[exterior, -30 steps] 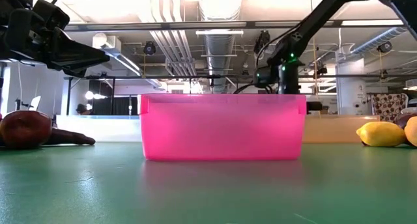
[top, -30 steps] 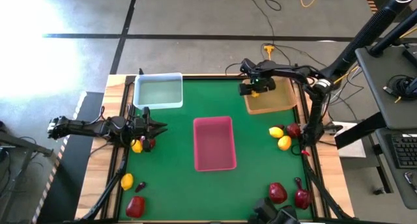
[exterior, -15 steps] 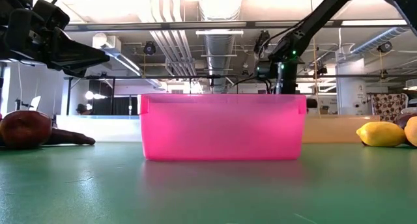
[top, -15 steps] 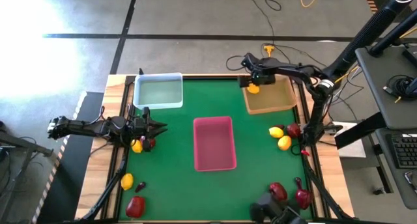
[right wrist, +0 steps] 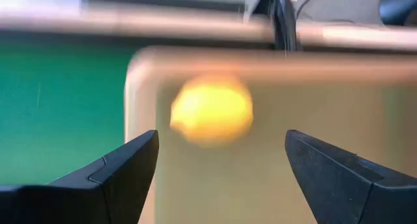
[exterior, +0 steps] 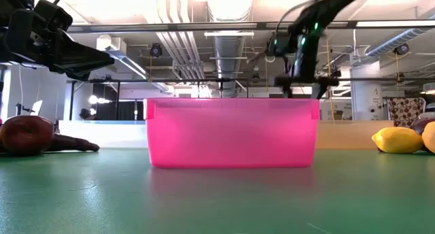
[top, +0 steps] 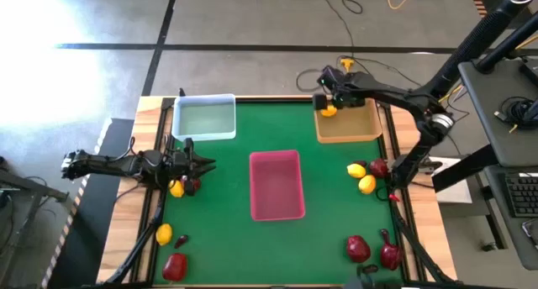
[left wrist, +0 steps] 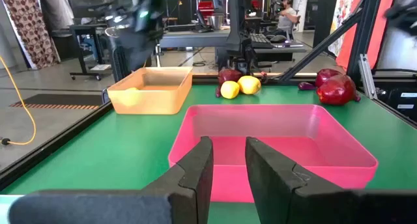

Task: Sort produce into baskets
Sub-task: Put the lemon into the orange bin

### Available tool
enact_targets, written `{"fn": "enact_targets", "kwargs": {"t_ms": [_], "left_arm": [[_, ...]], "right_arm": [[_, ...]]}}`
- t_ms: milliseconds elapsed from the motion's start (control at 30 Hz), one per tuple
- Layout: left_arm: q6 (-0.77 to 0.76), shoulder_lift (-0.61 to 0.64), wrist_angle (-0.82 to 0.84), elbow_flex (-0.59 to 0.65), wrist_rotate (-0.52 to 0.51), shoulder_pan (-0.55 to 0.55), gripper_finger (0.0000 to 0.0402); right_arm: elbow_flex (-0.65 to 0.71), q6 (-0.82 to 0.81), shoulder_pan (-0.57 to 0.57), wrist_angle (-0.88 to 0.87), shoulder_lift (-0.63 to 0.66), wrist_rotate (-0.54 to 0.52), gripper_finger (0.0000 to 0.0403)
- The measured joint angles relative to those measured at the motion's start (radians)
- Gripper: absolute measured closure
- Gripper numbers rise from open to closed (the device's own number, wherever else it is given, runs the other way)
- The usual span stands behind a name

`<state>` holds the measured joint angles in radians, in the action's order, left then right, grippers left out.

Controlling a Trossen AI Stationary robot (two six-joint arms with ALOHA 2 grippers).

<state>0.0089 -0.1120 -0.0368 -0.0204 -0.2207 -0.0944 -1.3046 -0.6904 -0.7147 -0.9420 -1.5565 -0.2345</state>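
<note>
A yellow lemon (top: 329, 112) lies in the far left corner of the tan-orange tray (top: 351, 129), also seen as a lemon (right wrist: 212, 112) in the right wrist view. My right gripper (right wrist: 218, 165) hangs open above it, pointing steeply down, and touches nothing; in the low view it is the gripper (exterior: 304, 90) high behind the pink tray (exterior: 231, 133). My left gripper (top: 206, 164) waits level at the table's left edge, slightly open and empty (left wrist: 228, 160). The pale blue tray (top: 204, 118) stands at the far left, the pink tray (top: 276, 185) in the middle.
Loose produce lies on the green mat: two lemons (top: 361, 178) and a red fruit (top: 379, 167) at the right edge, red fruits (top: 358, 249) near right, a lemon (top: 176, 188) under my left arm, a lemon (top: 164, 233) and red fruit (top: 175, 266) near left.
My right gripper has opened and let go of the lemon, which now lies in the tan-orange tray. The gripper has then risen and drawn a little toward the table's far edge, tipping less steeply down.
</note>
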Motion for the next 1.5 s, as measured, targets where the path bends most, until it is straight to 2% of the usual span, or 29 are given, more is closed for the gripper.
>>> {"fn": "enact_targets", "kwargs": {"t_ms": [233, 333, 433, 600, 867, 1100, 1300, 1500], "left_arm": [[0.000, 0.000, 0.000, 0.000, 0.000, 0.000, 0.0326], [0.000, 0.000, 0.000, 0.000, 0.000, 0.000, 0.0326], [0.000, 0.000, 0.000, 0.000, 0.000, 0.000, 0.0326], [0.000, 0.000, 0.000, 0.000, 0.000, 0.000, 0.0326], [0.000, 0.000, 0.000, 0.000, 0.000, 0.000, 0.0326], [0.000, 0.000, 0.000, 0.000, 0.000, 0.000, 0.0326], [0.000, 0.000, 0.000, 0.000, 0.000, 0.000, 0.0326], [0.000, 0.000, 0.000, 0.000, 0.000, 0.000, 0.0326]], "right_arm": [[0.009, 0.037, 0.303, -0.371, 0.160, 0.138, 0.0076], [0.033, 0.037, 0.420, -0.442, 0.175, 0.156, 0.0076], [0.088, 0.046, 0.478, -0.441, 0.162, 0.214, 0.0076], [0.224, 0.127, 0.505, -0.437, 0.114, 0.331, 0.0076], [0.397, 0.168, 0.505, -0.320, 0.078, 0.338, 0.0076], [0.464, 0.162, 0.505, -0.223, 0.042, 0.309, 0.0083], [0.478, 0.133, 0.505, -0.101, 0.043, 0.340, 0.0119], [0.475, 0.175, 0.505, -0.091, 0.044, 0.349, 0.0147]]}}
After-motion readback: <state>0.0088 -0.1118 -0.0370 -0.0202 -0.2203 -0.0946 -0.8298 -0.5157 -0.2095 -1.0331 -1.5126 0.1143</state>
